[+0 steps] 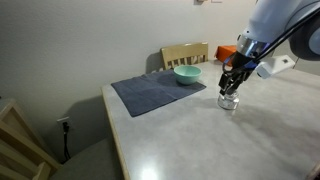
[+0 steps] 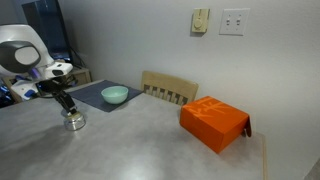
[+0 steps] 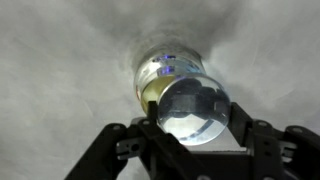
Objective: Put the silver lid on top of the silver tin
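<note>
Glossy round silver lid, silver tin

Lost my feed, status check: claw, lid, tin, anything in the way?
Claw shut on silver lid. Lid held over silver tin, off-centre, not seated. Nothing between them; teal bowl stands apart.
</note>
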You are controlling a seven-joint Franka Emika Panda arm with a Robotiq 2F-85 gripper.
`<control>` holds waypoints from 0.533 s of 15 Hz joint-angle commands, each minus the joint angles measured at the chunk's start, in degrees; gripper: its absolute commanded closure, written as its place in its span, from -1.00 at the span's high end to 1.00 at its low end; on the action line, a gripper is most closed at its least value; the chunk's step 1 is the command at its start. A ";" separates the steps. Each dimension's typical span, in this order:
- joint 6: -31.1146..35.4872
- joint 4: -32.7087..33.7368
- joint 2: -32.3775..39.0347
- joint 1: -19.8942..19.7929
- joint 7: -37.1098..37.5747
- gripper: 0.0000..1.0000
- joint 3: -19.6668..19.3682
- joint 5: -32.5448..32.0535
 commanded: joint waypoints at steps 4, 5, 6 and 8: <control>-5.71 0.71 -6.92 -3.24 -0.98 -0.12 -0.59 0.48; -6.49 1.06 -8.06 -3.91 -0.48 -0.12 -0.76 0.03; -7.73 1.56 -9.22 -4.75 0.46 -0.12 -0.69 -0.58; -9.35 1.32 -11.51 -7.21 0.77 -0.12 0.83 0.24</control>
